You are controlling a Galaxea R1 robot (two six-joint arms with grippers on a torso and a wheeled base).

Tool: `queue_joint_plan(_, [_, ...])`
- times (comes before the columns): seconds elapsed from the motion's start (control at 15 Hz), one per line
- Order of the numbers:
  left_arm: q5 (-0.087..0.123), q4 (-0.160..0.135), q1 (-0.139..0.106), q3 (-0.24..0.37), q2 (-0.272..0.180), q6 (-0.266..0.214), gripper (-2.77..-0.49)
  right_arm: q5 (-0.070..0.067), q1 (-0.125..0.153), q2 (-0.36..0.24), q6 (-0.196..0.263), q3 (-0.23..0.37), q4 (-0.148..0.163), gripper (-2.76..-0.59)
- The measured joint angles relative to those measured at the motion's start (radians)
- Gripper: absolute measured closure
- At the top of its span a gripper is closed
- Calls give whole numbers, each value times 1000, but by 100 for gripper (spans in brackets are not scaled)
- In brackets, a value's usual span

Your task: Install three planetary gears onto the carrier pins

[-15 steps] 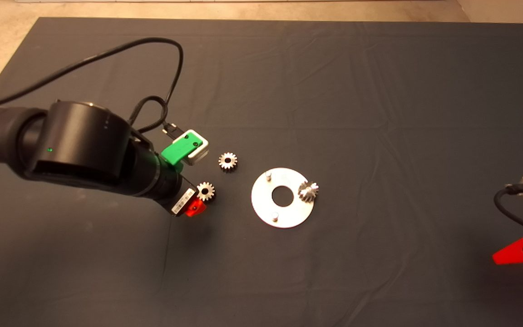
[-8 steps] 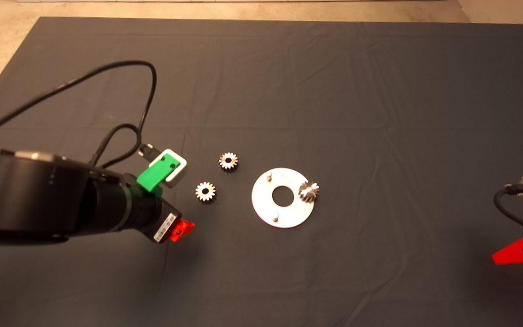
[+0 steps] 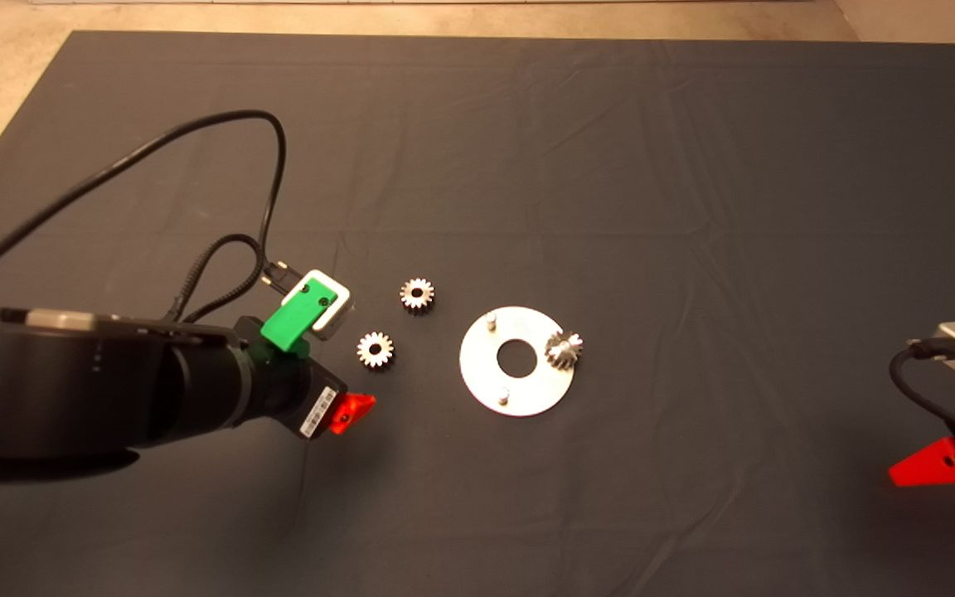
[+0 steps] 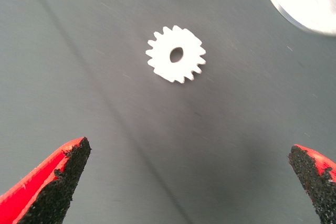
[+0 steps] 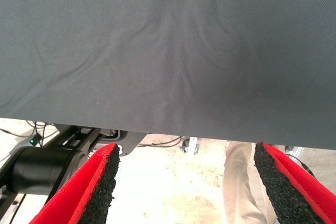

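Observation:
Two planetary gears lie flat on the mat left of the disc: one [image 3: 375, 349] just ahead of my left gripper [image 3: 338, 365], the other [image 3: 417, 294] farther back. In the left wrist view the nearer gear [image 4: 176, 54] sits beyond my open left gripper [image 4: 184, 182], which touches nothing. The third gear [image 3: 563, 348] sits tilted at the disc's right side. The shiny disc [image 3: 477, 365] shows two bare carrier pins, one at the back left [image 3: 491, 319] and one at the front [image 3: 504, 396]. My right gripper [image 3: 950, 414] waits open at the lower right edge.
A black cable [image 3: 196, 133] loops over the mat behind the left arm. The disc's rim [image 4: 294, 3] shows in the left wrist view. In the right wrist view the mat's edge [image 5: 168, 129], a person's leg [image 5: 239, 182] and floor appear beyond the right gripper [image 5: 189, 182].
My left gripper drew back to the left, away from the nearer gear, then edged slightly back toward it. The gears and disc have not moved. The right gripper shifted slightly left.

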Motion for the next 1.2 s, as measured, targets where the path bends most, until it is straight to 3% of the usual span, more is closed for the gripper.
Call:
queue_joint_plan(0.13, [-21,39,45,0,0,0,-275,0,0,4,0,1,1,-189])
queue_joint_plan(0.33, [-28,95,105,-1,3,0,-275,0,0,8,0,1,1,-189])
queue_joint_plan(0.47, [-39,114,125,-28,25,1,-275,0,1,10,0,1,1,-189])
queue_joint_plan(0.6, [-54,124,125,-63,51,3,-275,0,3,11,1,1,2,-189])
queue_joint_plan(0.87, [-67,127,128,-116,80,58,-275,0,4,10,1,2,2,-189])
queue_joint_plan(1.2, [-99,128,128,-165,80,108,-275,0,5,10,1,2,3,-189])
